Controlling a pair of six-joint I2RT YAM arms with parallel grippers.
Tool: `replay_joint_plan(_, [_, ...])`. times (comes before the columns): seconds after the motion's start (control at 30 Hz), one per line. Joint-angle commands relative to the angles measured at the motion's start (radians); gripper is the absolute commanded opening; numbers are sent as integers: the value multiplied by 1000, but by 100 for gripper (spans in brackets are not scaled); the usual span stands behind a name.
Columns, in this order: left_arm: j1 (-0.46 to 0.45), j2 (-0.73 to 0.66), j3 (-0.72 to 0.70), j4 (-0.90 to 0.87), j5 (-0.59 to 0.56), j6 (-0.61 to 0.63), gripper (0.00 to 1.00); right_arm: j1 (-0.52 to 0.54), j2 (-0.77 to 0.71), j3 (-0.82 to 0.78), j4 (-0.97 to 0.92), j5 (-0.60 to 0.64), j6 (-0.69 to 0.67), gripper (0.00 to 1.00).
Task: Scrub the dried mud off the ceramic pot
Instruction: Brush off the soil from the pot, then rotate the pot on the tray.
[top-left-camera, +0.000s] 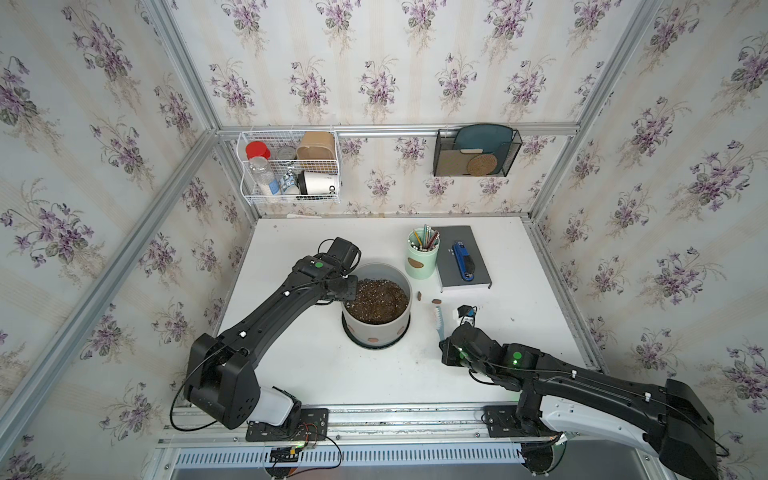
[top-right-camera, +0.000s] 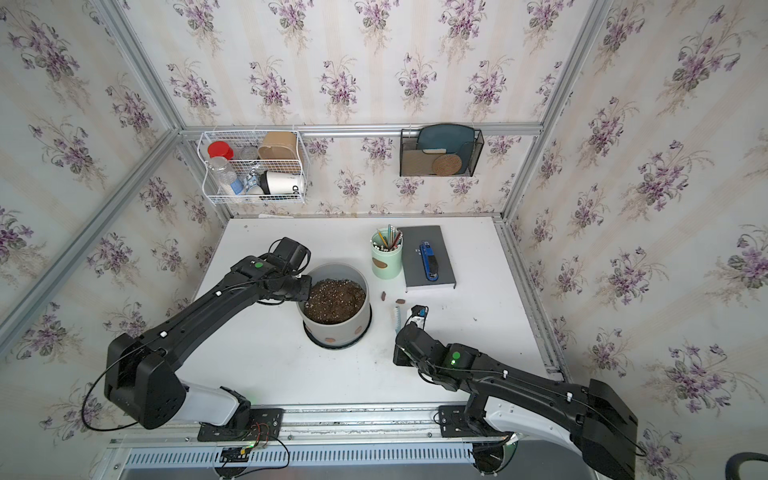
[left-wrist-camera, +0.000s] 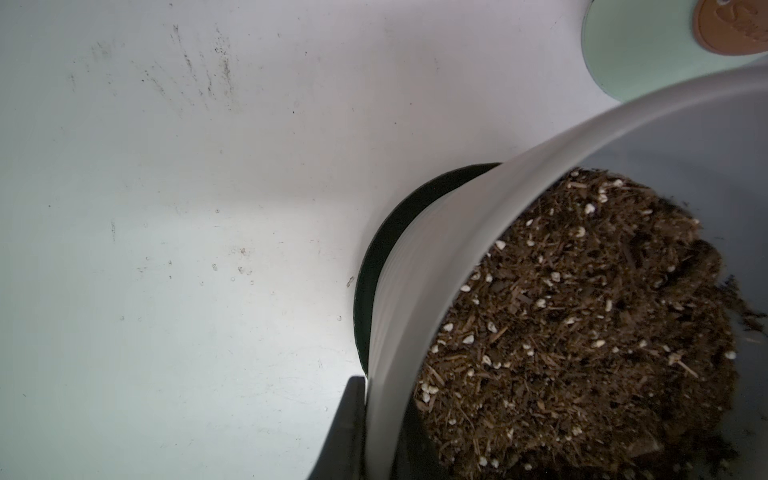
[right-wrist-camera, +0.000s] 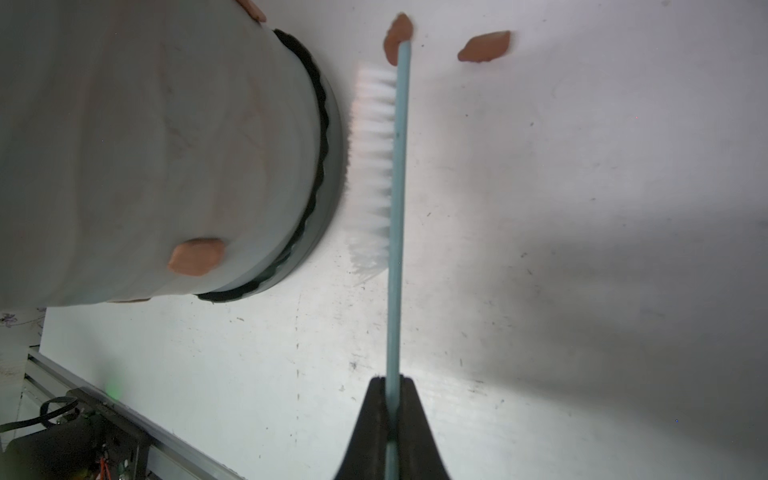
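The light-grey ceramic pot (top-left-camera: 374, 330) (top-right-camera: 332, 332), full of speckled soil, stands on its black saucer mid-table. My left gripper (top-left-camera: 352, 289) (left-wrist-camera: 384, 399) is shut on the pot's rim at its left side, one finger outside the wall and one inside. Dried mud shows as reddish-brown blobs on the pot's lower wall (top-left-camera: 376, 340) (right-wrist-camera: 195, 257) and loose on the table (top-left-camera: 436, 301) (right-wrist-camera: 484, 46). My right gripper (top-left-camera: 449, 338) (right-wrist-camera: 392, 380) is shut on the thin handle of a light-blue brush (top-left-camera: 439, 322) (right-wrist-camera: 397, 166). Its white bristles face the pot, a little to the pot's right.
A mint-green pencil cup (top-left-camera: 422, 262) with a brown oval stands behind the pot on the right. Beside it lies a grey notebook (top-left-camera: 478, 274) with a blue stapler (top-left-camera: 463, 257) on top. The small black-and-blue camera on my right wrist is near the brush. A wire basket (top-left-camera: 291, 166) hangs on the back wall.
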Motion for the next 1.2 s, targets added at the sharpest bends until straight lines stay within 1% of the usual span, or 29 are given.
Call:
replay_joint_plan(0.0, [1,-12,10,-39,17,2,0,0,-27,-15,-115,32,29,0])
replay_joint_plan(0.1, [1,-9,18,-35,16,-3,0,0,-74,-12,-167,53,35,0])
replay_joint_plan(0.13, [1,-5,25,-34,11,-3,5,0,-89,-8,-175,55,35,0])
replay_joint_plan(0.2, [2,9,52,-32,2,5,20,0,-107,1,-172,46,24,0])
replay_joint_plan(0.27, [2,25,80,-23,-6,15,30,0,-107,4,-141,23,-2,0])
replay_joint_plan(0.33, [4,47,116,-13,3,37,37,0,-93,8,-107,-1,-19,0])
replay_joint_plan(0.43, [3,82,156,4,23,71,43,1,-53,16,-66,-18,-27,0])
replay_joint_plan(0.57, [3,128,186,11,23,100,44,1,-40,12,-16,-36,-25,0])
replay_joint_plan(0.67, [12,152,194,4,3,110,42,2,-39,7,16,-57,-20,0])
replay_joint_plan(0.7, [18,155,192,3,2,106,39,2,-37,6,24,-61,-18,0])
replay_joint_plan(0.73, [24,158,191,-2,4,100,32,3,-37,5,26,-64,-16,0])
replay_joint_plan(0.77, [32,158,189,-9,9,94,22,4,-37,4,28,-64,-15,0])
replay_joint_plan(0.8, [41,156,187,-17,10,86,14,5,-36,4,28,-65,-15,0])
replay_joint_plan(0.87, [51,146,179,-49,0,70,3,6,-35,4,29,-63,-12,0])
replay_joint_plan(0.9, [56,133,173,-60,-6,63,0,6,-33,4,31,-62,-11,0])
replay_joint_plan(1.07, [62,41,112,-103,-16,43,0,6,-14,4,42,-39,23,0])
replay_joint_plan(1.17, [60,-2,87,-125,27,31,0,6,17,7,72,-52,34,0])
